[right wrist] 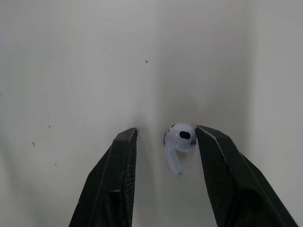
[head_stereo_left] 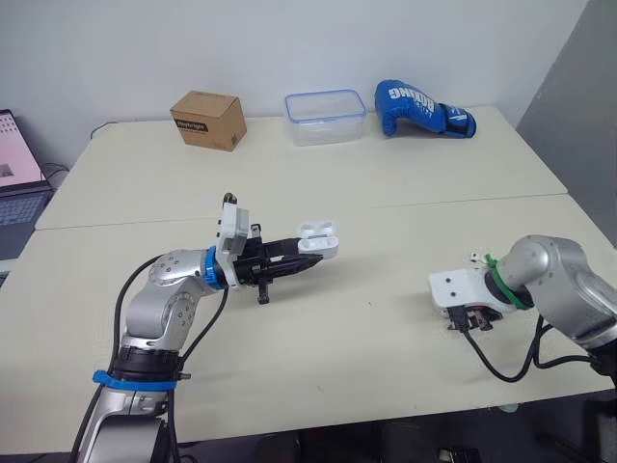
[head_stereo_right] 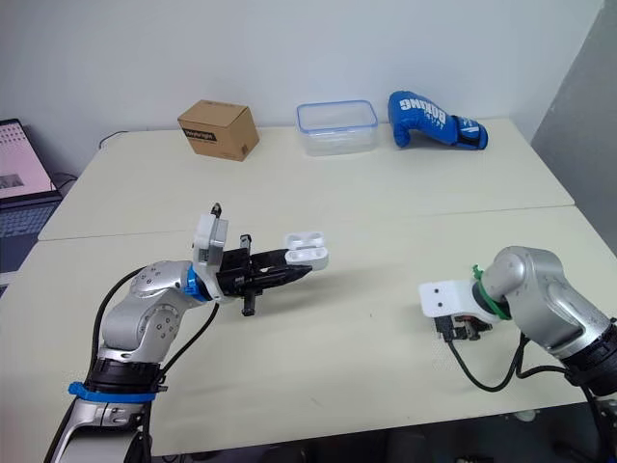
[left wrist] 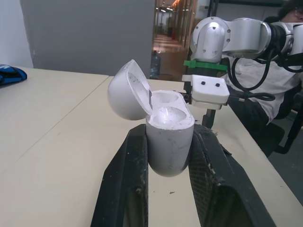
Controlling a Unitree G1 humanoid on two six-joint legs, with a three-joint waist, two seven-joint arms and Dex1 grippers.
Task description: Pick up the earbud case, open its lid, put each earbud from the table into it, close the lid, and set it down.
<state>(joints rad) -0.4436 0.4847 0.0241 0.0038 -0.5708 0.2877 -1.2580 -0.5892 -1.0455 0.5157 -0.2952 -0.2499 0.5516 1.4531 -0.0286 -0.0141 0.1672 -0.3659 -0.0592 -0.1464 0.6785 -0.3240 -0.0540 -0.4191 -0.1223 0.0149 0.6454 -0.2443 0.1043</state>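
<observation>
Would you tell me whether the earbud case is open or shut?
Open: the lid of the earbud case is swung back, baring two empty sockets.

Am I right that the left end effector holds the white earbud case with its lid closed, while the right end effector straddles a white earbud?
Not quite: the left wrist view shows the lid of the rounded white earbud case open. The left end effector holds it; the right end effector straddles the white earbud.
</observation>
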